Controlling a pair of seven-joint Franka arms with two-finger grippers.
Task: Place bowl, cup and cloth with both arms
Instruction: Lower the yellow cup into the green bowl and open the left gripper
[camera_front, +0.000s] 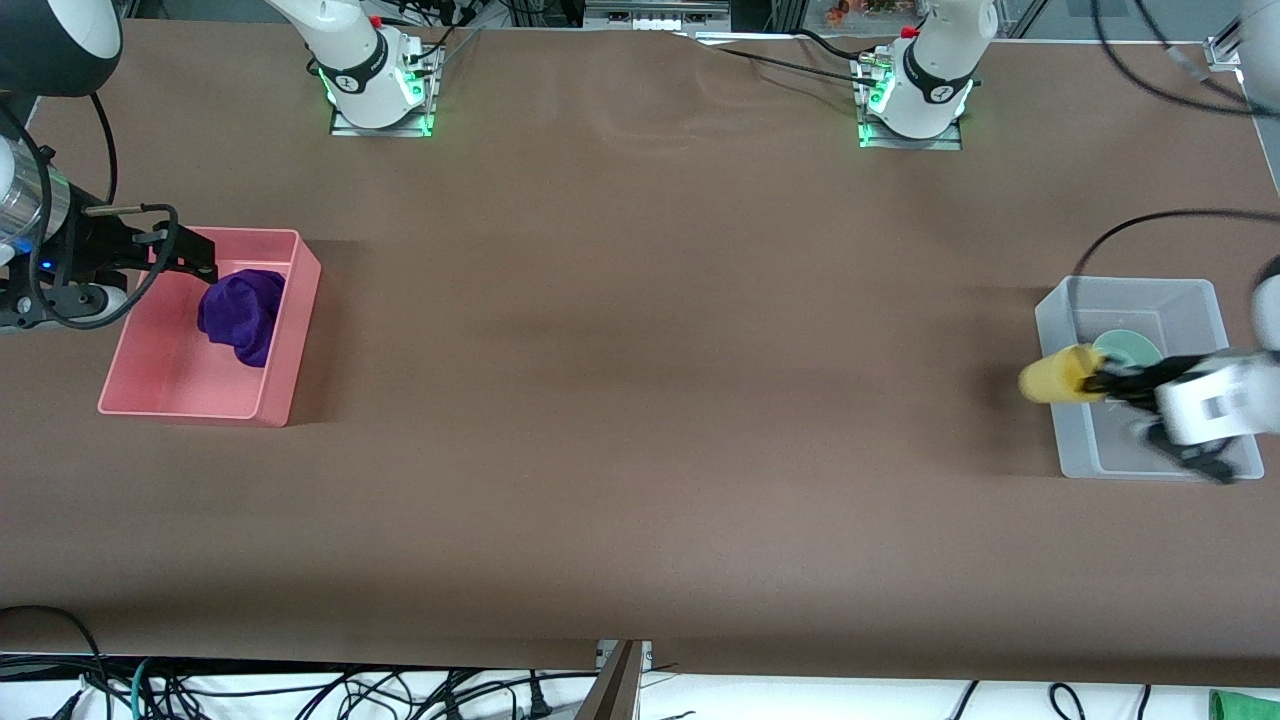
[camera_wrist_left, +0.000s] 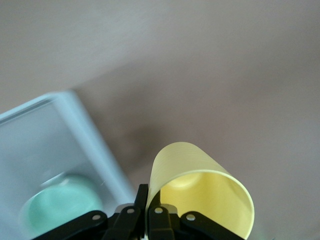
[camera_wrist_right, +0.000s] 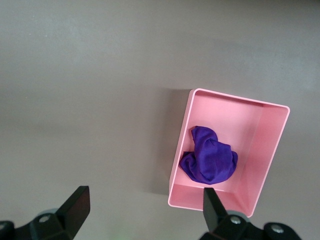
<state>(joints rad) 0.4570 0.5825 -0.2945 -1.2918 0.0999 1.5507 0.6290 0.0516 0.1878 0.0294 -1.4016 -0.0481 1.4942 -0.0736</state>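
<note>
Cup (camera_front: 1058, 380) pinched by left pincer (camera_front: 1100, 383), lift clear of clear bin (camera_front: 1058, 320) quickly | right pincer (camera_front: 190, 262) gaping, empty, over cloth (camera_front: 242, 313)

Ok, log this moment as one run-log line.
left claw: shut on cup, over clear bin edge | bowl: in clear bin | right claw: open, over pink bin | cloth: in pink bin

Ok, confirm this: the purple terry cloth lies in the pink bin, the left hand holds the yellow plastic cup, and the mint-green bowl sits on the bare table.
One thing is wrong. The mint-green bowl sits in the clear plastic bin, as the front and left wrist views show. The purple terry cloth does lie in the pink bin, and the left hand holds the yellow plastic cup.
</note>
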